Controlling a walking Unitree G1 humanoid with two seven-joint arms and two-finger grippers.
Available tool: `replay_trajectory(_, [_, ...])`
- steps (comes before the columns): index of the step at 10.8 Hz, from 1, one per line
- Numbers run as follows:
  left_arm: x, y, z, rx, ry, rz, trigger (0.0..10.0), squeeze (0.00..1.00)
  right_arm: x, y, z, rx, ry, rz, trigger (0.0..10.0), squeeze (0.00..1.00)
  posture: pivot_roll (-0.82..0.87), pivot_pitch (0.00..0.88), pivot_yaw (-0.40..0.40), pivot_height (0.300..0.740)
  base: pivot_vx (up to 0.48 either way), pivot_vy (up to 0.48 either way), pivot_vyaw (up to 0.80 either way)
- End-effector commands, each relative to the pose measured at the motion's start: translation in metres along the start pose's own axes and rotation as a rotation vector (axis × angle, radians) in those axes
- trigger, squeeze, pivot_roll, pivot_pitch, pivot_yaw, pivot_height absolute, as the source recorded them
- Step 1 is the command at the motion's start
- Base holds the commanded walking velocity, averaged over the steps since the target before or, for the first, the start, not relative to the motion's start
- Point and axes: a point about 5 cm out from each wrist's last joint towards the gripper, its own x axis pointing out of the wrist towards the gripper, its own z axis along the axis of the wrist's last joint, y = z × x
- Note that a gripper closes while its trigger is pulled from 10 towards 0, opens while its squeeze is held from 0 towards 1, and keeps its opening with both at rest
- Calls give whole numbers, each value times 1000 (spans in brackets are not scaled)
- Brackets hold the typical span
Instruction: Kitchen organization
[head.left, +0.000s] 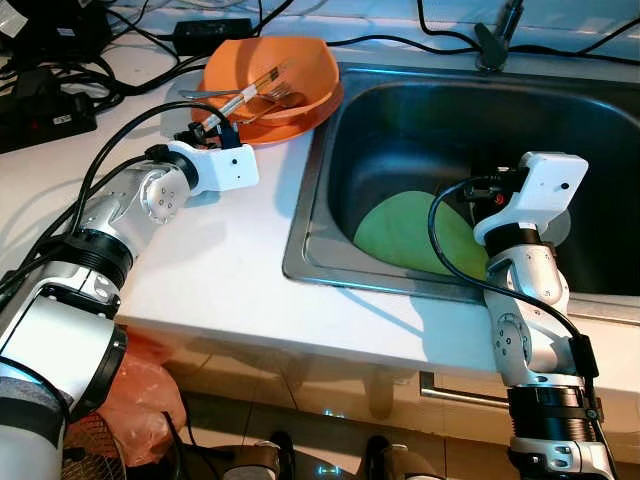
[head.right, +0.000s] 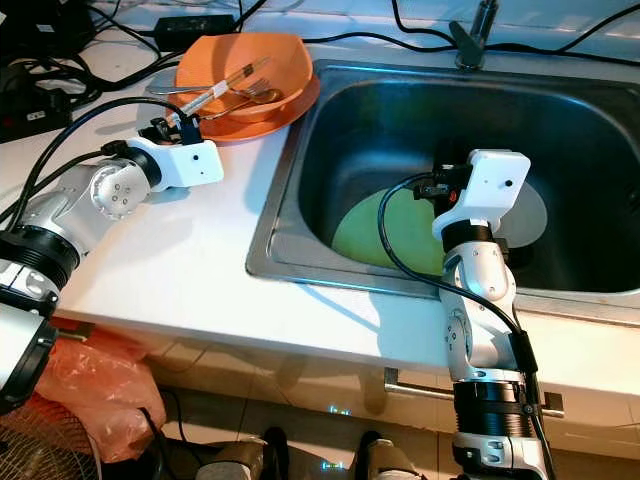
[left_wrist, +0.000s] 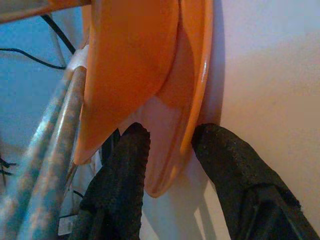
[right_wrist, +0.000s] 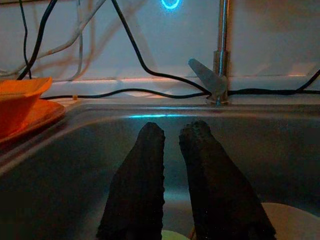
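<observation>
An orange plate lies on the white counter left of the sink, with an orange bowl on it. A fork, a spoon and other utensils rest in the bowl. My left gripper is at the plate's near-left rim. In the left wrist view one finger is on top of the rim and the other under it, against the counter. My right gripper hangs inside the steel sink, fingers slightly apart and empty, above a green plate and a white plate.
The faucet stands at the sink's back edge. Black cables and power adapters crowd the counter's back left. An orange plastic bag sits on the floor below. The counter in front of the plate is bare.
</observation>
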Motion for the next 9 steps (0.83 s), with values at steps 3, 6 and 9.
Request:
replay_trajectory(3, [-6, -50, -15, 18, 84, -170, 10000, 0, -5, -1, -8, 18, 34, -6, 10000, 0, -3, 235, 25, 740, 0, 0, 0])
replay_trajectory(6, [-7, -49, -16, 1, 83, -138, 10000, 0, -6, 1, -9, 23, 33, -1, 10000, 0, -2, 235, 25, 740, 0, 0, 0])
replay_trajectory(9, [-6, -55, -2, 61, -23, -174, 10000, 0, -5, 1, -8, 26, 29, -4, 10000, 0, -2, 233, 24, 740, 0, 0, 0])
